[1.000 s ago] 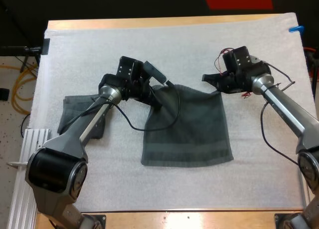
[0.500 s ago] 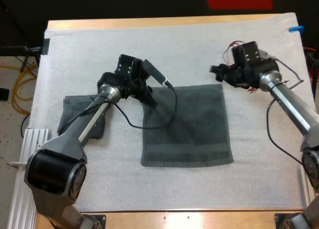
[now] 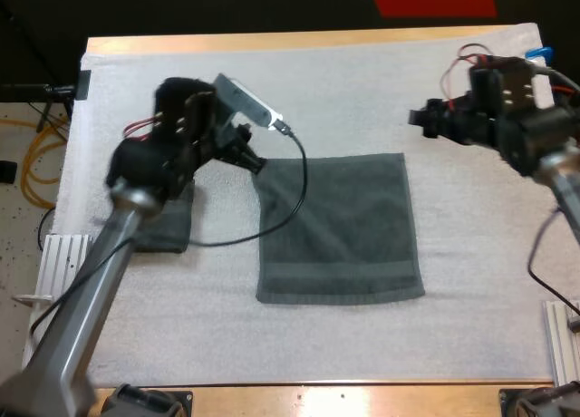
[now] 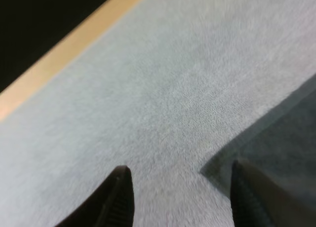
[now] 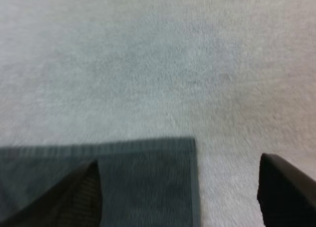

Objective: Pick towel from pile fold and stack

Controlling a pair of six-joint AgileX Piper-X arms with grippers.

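The towel [image 3: 340, 227] is lying flat on the mat [image 3: 362, 82]. Your left tool [image 3: 251, 157] is hovering at its far left corner, standing open and gripping nothing; your right tool [image 3: 419, 122] is hanging beyond its far right corner, open and empty too. For a clean fold, you should probably be pinching both far corners evenly and carrying them to the near edge. A second towel [image 3: 170, 228] is lying left of it, under your left arm, clear of the fold.

Even bright light on white mat [image 3: 362, 91]; faint shadow along towel [image 3: 344, 227] edge; dark beyond table [image 3: 272, 42].
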